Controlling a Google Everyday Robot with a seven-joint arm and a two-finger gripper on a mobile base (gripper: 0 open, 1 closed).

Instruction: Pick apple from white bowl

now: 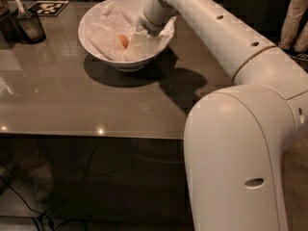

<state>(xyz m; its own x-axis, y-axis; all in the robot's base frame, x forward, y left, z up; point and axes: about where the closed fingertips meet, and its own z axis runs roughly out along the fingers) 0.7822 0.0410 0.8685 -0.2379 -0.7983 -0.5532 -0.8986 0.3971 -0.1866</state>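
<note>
The white bowl (96, 46) stands at the far middle of the table, lined with crumpled white paper. A small part of the apple (124, 41) shows as an orange-pink patch among the paper, near the bowl's centre. My arm reaches in from the right, and its wrist dips over the bowl's right rim. The gripper (138, 31) is down inside the bowl just right of the apple, mostly hidden by the wrist and the paper. Whether it touches the apple cannot be made out.
The glossy brown table (72, 105) has its front edge near mid-frame. A dark cup with a utensil (30, 25) stands at the far left, with a black-and-white marker card (48, 7) behind it. A person's legs (294, 18) stand at the far right.
</note>
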